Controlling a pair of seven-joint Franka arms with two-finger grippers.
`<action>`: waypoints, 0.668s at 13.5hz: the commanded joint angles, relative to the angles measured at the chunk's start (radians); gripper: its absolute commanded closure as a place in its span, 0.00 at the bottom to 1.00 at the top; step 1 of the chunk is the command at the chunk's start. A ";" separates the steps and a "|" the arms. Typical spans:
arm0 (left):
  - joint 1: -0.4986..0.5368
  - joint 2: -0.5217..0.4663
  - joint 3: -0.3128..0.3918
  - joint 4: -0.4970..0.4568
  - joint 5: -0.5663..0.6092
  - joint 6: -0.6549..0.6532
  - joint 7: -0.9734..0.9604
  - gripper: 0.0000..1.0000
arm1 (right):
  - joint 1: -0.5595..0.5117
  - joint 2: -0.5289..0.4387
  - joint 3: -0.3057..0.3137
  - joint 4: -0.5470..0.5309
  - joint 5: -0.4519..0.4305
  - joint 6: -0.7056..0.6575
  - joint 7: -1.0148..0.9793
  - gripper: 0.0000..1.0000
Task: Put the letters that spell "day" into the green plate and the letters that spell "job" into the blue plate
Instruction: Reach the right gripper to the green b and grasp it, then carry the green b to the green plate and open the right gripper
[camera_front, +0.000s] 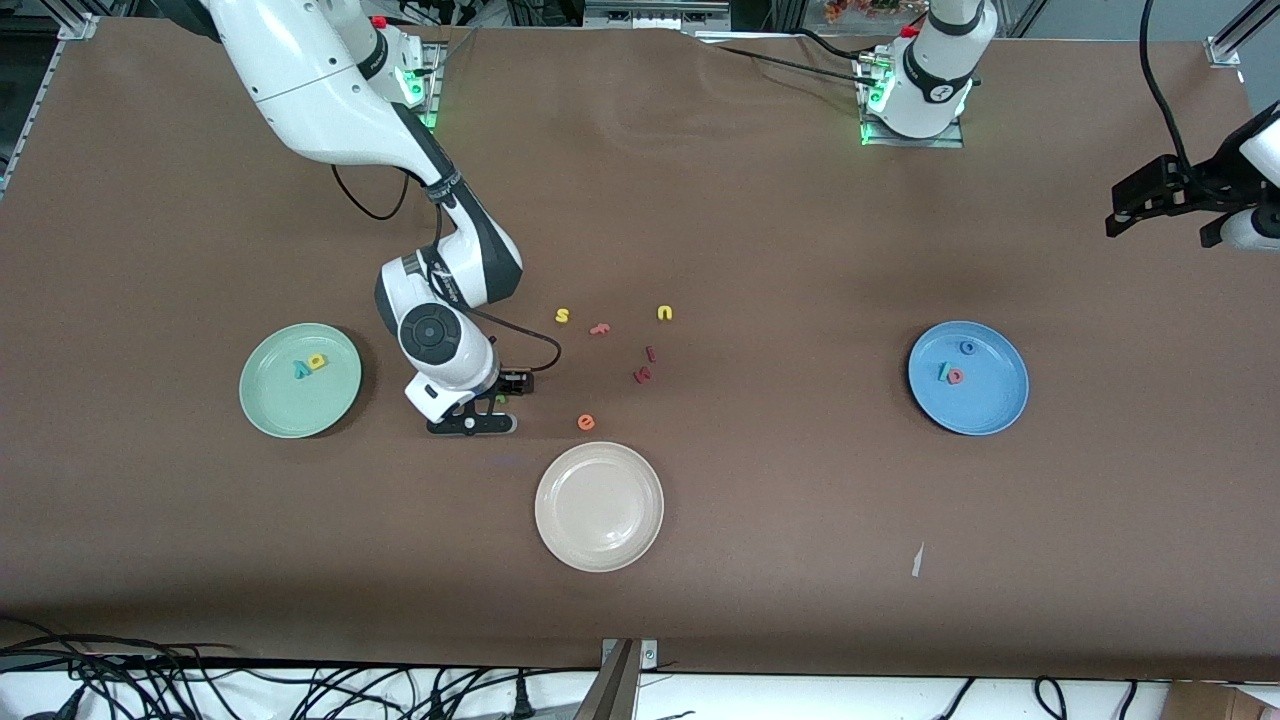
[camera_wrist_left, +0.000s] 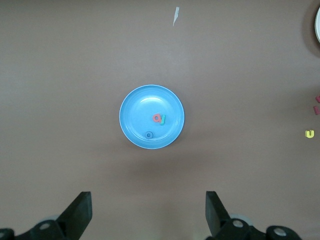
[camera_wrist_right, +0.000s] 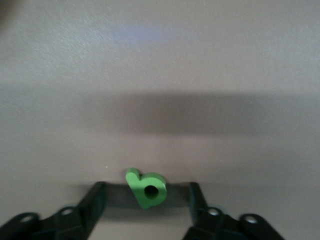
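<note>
The green plate (camera_front: 285, 410) holds a yellow letter (camera_front: 317, 362) and a teal y (camera_front: 301, 370). A dark green letter (camera_wrist_right: 148, 189) lies on the table between the green plate and the cream plate. My right gripper (camera_wrist_right: 146, 192) is down at the table around the dark green letter (camera_front: 501, 398), open, with a gap on each side. The blue plate (camera_front: 985, 405) holds a blue o (camera_front: 967, 348), a salmon-red letter (camera_front: 955, 376) and a teal j (camera_front: 943, 371). My left gripper (camera_wrist_left: 149, 210) waits open, high above the table near the blue plate (camera_wrist_left: 135, 112).
A cream plate (camera_front: 598, 540) lies nearer the front camera. An orange e (camera_front: 586, 422), a yellow s (camera_front: 562, 316), a yellow u (camera_front: 664, 313), a salmon letter (camera_front: 599, 328) and dark red letters (camera_front: 643, 375) lie mid-table. A paper scrap (camera_front: 917, 560) lies nearer the camera than the blue plate.
</note>
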 joint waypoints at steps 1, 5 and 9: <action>0.000 0.012 -0.003 0.031 0.029 -0.021 -0.004 0.00 | 0.002 0.013 -0.004 0.021 -0.015 -0.004 -0.010 0.36; 0.000 0.012 -0.003 0.031 0.029 -0.021 -0.005 0.00 | 0.002 0.013 -0.004 0.021 -0.015 -0.004 -0.010 0.59; 0.000 0.012 -0.002 0.032 0.029 -0.021 -0.005 0.00 | 0.002 0.010 -0.005 0.023 -0.015 -0.004 -0.016 0.80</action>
